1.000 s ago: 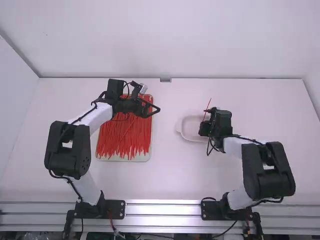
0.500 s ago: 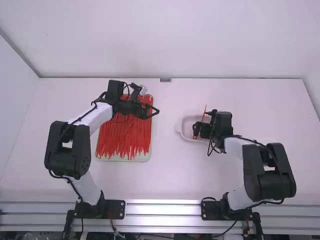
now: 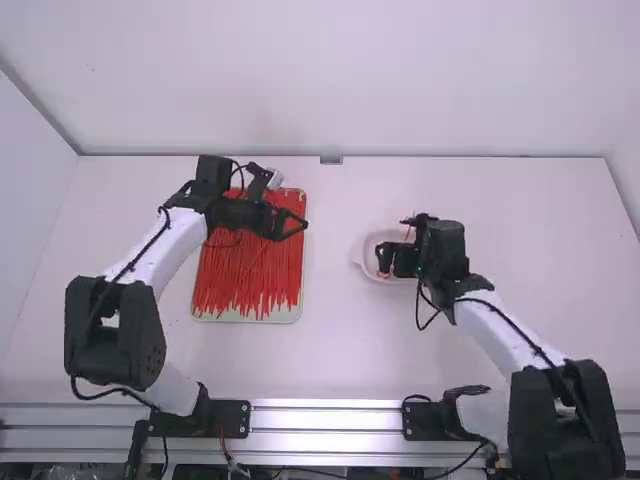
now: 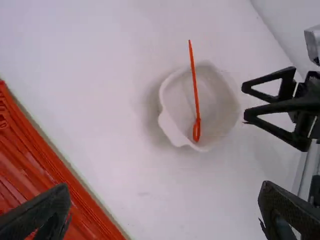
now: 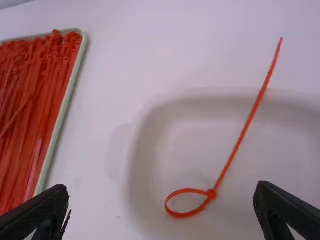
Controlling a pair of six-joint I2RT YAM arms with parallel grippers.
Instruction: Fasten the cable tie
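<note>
A plain white counter [image 3: 340,330] is enclosed by white walls [image 3: 320,70]. The looped cable tie [image 5: 233,150] is laid in a white dish [image 5: 150,125] between the counter's middle and right edge. The left fingers [image 4: 40,215] and the right fingers [image 5: 285,210] are held apart, gripping nothing.

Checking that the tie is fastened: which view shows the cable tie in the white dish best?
Right wrist view: the cable tie lies close, its closed loop and tail plain in the dish. Left wrist view shows it smaller; high view, just a red speck.

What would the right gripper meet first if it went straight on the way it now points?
The right gripper, jaws open, faces the white dish holding the looped cable tie; it would probably meet the dish's inside or far rim first.
</note>
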